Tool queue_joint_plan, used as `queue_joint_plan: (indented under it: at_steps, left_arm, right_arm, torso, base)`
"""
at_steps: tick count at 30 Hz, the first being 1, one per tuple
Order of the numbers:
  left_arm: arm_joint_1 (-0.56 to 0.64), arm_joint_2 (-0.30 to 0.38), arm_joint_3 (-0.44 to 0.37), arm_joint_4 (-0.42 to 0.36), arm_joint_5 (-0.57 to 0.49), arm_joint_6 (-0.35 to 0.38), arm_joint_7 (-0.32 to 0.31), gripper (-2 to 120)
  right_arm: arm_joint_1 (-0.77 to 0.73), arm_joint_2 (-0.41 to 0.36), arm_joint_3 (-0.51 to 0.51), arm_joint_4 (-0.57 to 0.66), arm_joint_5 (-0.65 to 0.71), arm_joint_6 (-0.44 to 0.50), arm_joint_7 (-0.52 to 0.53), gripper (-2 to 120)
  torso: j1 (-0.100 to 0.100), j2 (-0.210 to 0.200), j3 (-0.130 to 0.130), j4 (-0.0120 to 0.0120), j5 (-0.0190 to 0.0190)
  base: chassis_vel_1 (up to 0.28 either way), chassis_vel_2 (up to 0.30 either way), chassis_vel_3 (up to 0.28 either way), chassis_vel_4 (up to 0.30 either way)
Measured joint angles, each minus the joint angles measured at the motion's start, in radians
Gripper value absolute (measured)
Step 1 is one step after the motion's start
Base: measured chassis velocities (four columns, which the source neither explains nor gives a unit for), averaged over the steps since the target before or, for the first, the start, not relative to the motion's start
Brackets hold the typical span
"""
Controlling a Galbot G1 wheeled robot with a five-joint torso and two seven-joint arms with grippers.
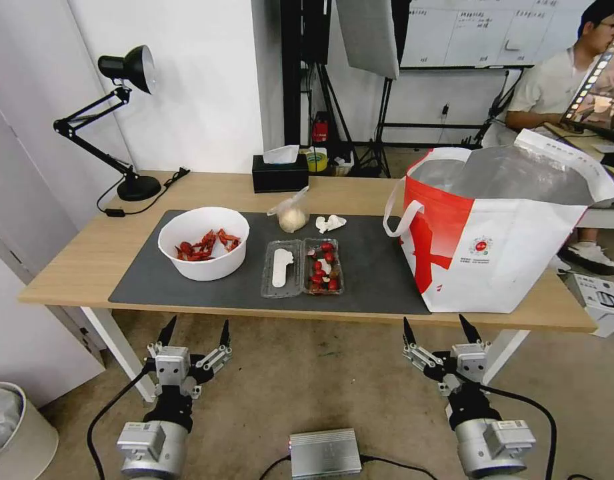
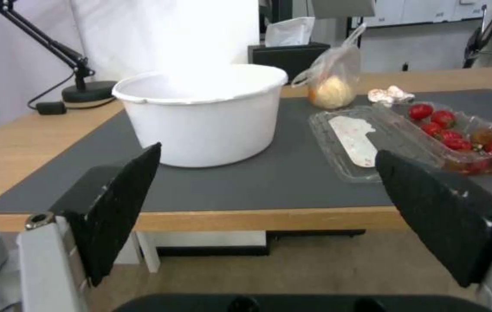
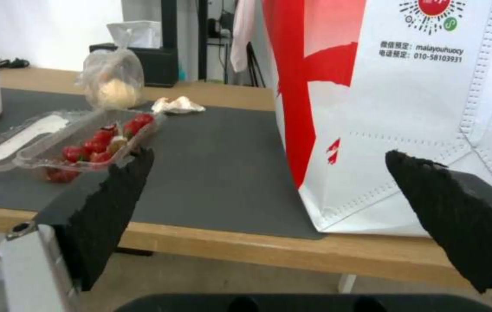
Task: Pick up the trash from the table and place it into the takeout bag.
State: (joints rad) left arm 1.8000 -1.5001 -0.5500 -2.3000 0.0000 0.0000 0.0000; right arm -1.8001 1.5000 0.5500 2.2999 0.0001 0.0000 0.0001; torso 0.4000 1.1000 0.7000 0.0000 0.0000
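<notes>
bowl [image 1: 203,243]: crayfish shells | tray [image 1: 302,267]: red scraps | both grippers' fingers released

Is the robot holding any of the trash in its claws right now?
No, nothing is held. The left gripper and the right gripper are both open and empty, in front of the table, short of its near edge.

One bowl [image 1: 203,242], one tray [image 1: 303,267], one knotted bag [image 1: 292,213], one tissue [image 1: 330,223].

Both arms are silver-grey cylinders with black cables; left gripper [image 1: 195,332] and right gripper [image 1: 441,330] carry pointed black fingers on pale metal brackets.
</notes>
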Motion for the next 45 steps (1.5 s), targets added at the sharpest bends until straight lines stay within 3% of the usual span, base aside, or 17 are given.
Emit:
queue_joint_plan:
  at_steps: [23, 29, 30, 31, 37, 41, 45]
  left_arm:
    - [-0.001, 0.001, 0.001, 0.000, -0.002, 0.002, -0.001, 100]
    - [-0.030, 0.023, 0.033, 0.016, -0.062, 0.069, -0.043, 100]
    - [-0.055, 0.043, 0.061, 0.031, -0.113, 0.129, -0.080, 100]
    - [-0.055, 0.043, 0.061, 0.031, -0.113, 0.129, -0.080, 100]
    - [-0.140, 0.109, 0.157, 0.081, -0.289, 0.327, -0.205, 100]
    - [-0.166, 0.137, 0.188, 0.065, -0.346, 0.273, -0.227, 100]
    - [-0.166, 0.138, 0.191, 0.059, -0.349, 0.264, -0.229, 100]
  right_arm:
    - [0.000, 0.000, 0.000, 0.000, 0.000, -0.002, 0.000, 100]
    - [0.005, -0.044, 0.056, 0.025, 0.023, -0.130, -0.022, 100]
    - [0.008, -0.063, 0.082, 0.038, 0.033, -0.189, -0.033, 100]
    - [0.008, -0.063, 0.082, 0.038, 0.033, -0.189, -0.033, 100]
    - [0.016, -0.125, 0.163, 0.077, 0.067, -0.374, -0.066, 100]
    - [0.021, -0.160, 0.208, 0.098, 0.083, -0.477, -0.087, 100]
    - [0.023, -0.166, 0.210, 0.101, 0.079, -0.488, -0.101, 100]
  torso:
    - [0.000, 0.000, 0.000, 0.0000, 0.0000]
    - [0.000, 0.000, 0.000, 0.0000, 0.0001]
    - [0.000, 0.000, 0.000, -0.0002, 0.0000]
    - [0.000, 0.000, 0.000, -0.0002, 0.0000]
    - [0.000, 0.000, 0.000, -0.0002, 0.0001]
    - [0.000, 0.000, 0.000, -0.0003, 0.0004]
    - [0.000, 0.000, 0.000, -0.0001, 0.0003]
  base:
    - [0.000, 0.000, 0.000, 0.000]
    - [0.000, 0.000, 0.000, 0.000]
    - [0.000, 0.000, 0.000, 0.000]
    - [0.000, 0.000, 0.000, 0.000]
    - [0.000, 0.000, 0.000, 0.000]
    - [0.000, 0.000, 0.000, 0.000]
    - [0.000, 0.000, 0.000, 0.000]
